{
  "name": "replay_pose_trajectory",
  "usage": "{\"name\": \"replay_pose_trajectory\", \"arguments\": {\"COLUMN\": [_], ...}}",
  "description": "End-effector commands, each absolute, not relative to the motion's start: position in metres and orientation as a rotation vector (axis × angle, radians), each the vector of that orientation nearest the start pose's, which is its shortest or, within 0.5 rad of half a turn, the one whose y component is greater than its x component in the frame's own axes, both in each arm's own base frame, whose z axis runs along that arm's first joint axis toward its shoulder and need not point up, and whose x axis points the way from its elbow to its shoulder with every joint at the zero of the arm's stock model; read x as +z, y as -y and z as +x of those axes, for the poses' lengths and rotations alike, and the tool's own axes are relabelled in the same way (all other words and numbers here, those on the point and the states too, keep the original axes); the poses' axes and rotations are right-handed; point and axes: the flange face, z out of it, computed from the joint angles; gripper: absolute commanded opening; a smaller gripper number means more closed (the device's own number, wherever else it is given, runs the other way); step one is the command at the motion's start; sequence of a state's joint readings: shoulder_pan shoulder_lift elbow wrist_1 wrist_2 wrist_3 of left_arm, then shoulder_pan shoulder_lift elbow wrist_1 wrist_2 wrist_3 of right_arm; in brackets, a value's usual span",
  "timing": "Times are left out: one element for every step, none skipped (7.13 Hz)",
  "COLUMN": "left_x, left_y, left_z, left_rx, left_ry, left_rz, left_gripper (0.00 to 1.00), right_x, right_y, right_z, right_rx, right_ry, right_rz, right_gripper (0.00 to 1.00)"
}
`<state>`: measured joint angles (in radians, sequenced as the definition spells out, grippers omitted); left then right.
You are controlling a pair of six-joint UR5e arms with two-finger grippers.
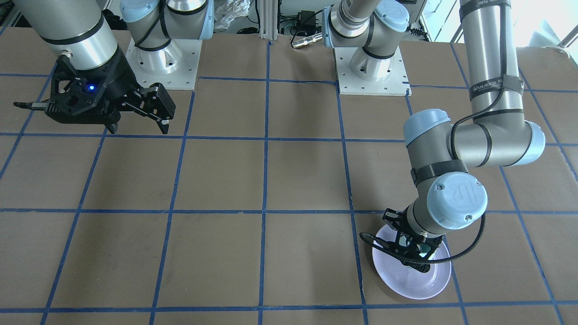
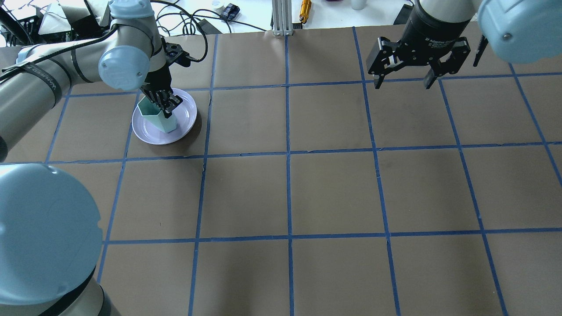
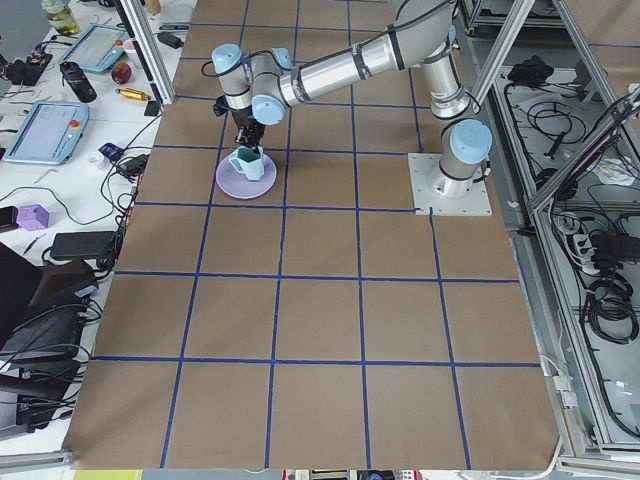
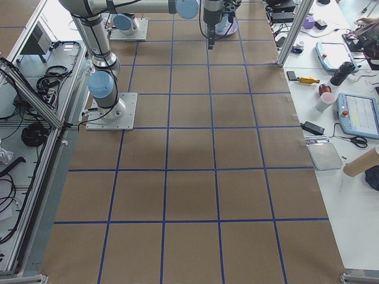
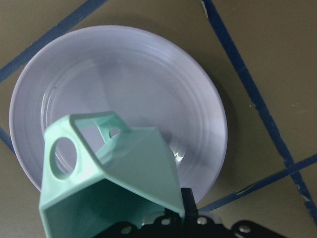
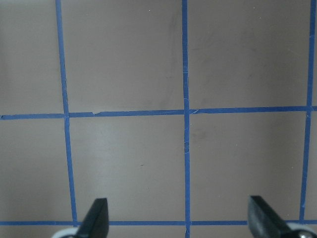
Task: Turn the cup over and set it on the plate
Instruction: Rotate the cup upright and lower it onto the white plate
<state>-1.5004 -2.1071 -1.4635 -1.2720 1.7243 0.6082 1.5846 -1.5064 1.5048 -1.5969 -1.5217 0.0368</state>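
Overhead exterior view: left gripper (image 2: 167,106) is clamped on the rim of the cup (image 2: 156,118), mouth upward, over the plate (image 2: 186,115), far left on the table (image 2: 333,193). Right gripper (image 2: 403,82) hangs far right, fingers apart.

Glossy, smooth round lavender-white plate (image 5: 148,74) catching light; faceted mint-green cup (image 5: 133,168) looks like satin plastic (a soft sheen only); brown table cover (image 2: 333,188) is matt, papery, under blue tape lines (image 2: 287,153).

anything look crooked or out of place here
No: the cup stands upright on the plate, gripped by the left gripper. Nothing looks spilled or broken.
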Motion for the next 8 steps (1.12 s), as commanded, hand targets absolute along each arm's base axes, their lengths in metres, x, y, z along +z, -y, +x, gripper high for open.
{"name": "replay_pose_trajectory", "arguments": {"left_x": [0.251, 0.262, 0.285, 0.308, 0.343, 0.379, 0.408, 0.436], "left_y": [0.669, 0.668, 0.665, 0.656, 0.643, 0.618, 0.596, 0.576], "left_z": [-0.064, -0.065, -0.069, -0.073, -0.081, -0.088, -0.093, -0.102], "left_rx": [0.268, 0.241, 0.211, 0.193, 0.136, 0.164, 0.148, 0.083], "left_ry": [-2.926, -2.923, -2.919, -2.924, -2.945, -3.009, -3.068, -3.144], "left_rz": [0.808, 0.803, 0.804, 0.804, 0.772, 0.709, 0.571, 0.423], "left_gripper": [1.00, 1.00, 1.00, 1.00, 1.00, 1.00, 1.00, 1.00], "right_x": [0.491, 0.491, 0.491, 0.491, 0.491, 0.491, 0.491, 0.491], "right_y": [0.520, 0.520, 0.520, 0.520, 0.520, 0.520, 0.520, 0.520], "right_z": [0.145, 0.145, 0.145, 0.145, 0.145, 0.145, 0.145, 0.145], "right_rx": [-0.041, -0.041, -0.041, -0.041, -0.041, -0.041, -0.041, -0.041], "right_ry": [-3.091, -3.091, -3.091, -3.091, -3.091, -3.091, -3.091, -3.091], "right_rz": [0.035, 0.035, 0.035, 0.035, 0.035, 0.035, 0.035, 0.035], "right_gripper": [1.00, 1.00, 1.00, 1.00, 1.00, 1.00, 1.00, 1.00]}}
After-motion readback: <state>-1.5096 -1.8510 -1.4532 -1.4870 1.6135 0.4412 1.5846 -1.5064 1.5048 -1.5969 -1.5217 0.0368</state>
